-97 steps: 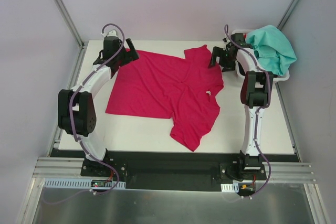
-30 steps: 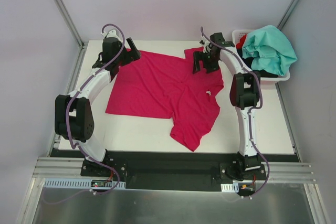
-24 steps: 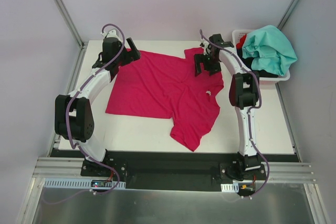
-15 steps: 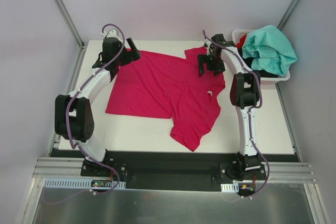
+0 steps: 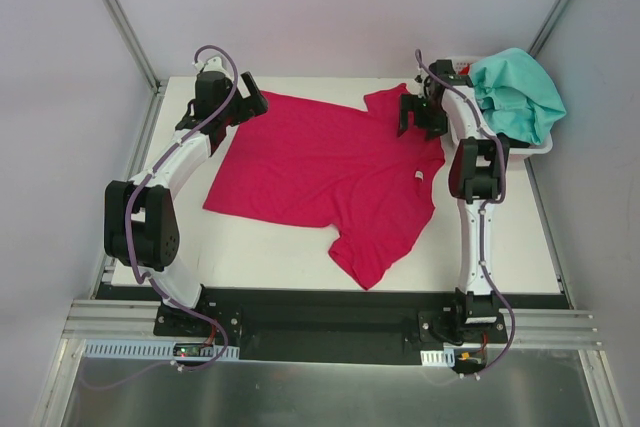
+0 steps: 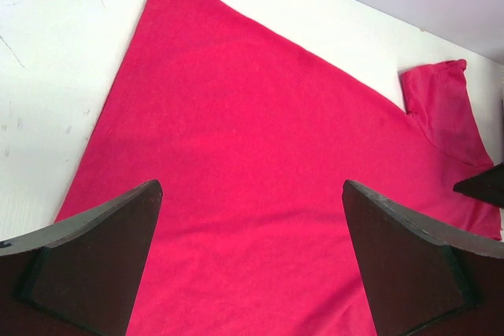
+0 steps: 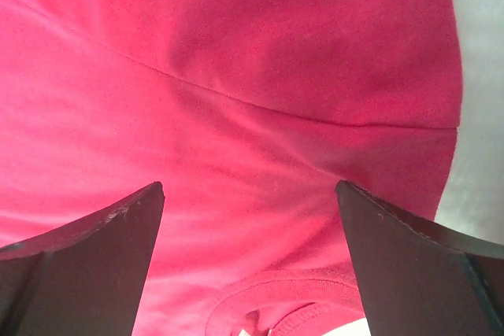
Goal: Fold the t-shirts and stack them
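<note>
A large magenta-pink t-shirt [image 5: 330, 167] lies spread on the white table [image 5: 260, 247], its small white label [image 5: 418, 177] on the right side. My left gripper [image 5: 245, 102] stands open at the shirt's far left corner. In the left wrist view its fingers [image 6: 102, 249] straddle flat pink cloth [image 6: 260, 139]. My right gripper [image 5: 415, 117] stands open over the shirt's far right shoulder. The right wrist view shows that gripper [image 7: 249, 190] spread wide above the collar [image 7: 283, 304] and a sleeve seam. A teal-mint t-shirt [image 5: 515, 97] is heaped in the basket.
The white plastic basket [image 5: 525, 150] stands at the table's far right corner, just beyond my right forearm. Grey walls close in the table at the back and on both sides. Both arm bases sit on the rail at the near edge.
My right gripper has swung right, toward the basket, and the pink shirt has shifted right with it and lies flatter across its middle. The left gripper has hardly moved.
</note>
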`<act>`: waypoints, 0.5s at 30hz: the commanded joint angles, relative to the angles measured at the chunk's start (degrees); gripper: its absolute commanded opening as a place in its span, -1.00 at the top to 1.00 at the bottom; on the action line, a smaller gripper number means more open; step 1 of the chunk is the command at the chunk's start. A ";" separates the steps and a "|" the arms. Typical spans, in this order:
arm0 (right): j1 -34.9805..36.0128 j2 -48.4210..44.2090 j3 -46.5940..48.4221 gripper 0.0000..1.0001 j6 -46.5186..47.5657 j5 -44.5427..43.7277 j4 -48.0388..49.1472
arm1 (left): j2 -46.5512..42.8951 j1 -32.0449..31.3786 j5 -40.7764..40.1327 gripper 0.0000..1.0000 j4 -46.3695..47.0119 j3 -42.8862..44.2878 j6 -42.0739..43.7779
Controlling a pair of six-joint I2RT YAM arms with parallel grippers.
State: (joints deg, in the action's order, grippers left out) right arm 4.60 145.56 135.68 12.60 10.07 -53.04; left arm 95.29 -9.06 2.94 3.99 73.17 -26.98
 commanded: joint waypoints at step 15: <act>6.73 -33.97 -29.92 -0.93 -5.22 11.03 6.62 | -1.15 -1.84 8.13 -0.98 -6.34 1.90 -0.70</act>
State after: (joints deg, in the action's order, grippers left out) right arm 6.52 129.75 112.97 9.17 18.98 -47.57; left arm 95.29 -9.91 7.11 1.96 73.25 -27.00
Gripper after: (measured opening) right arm 0.962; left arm 0.992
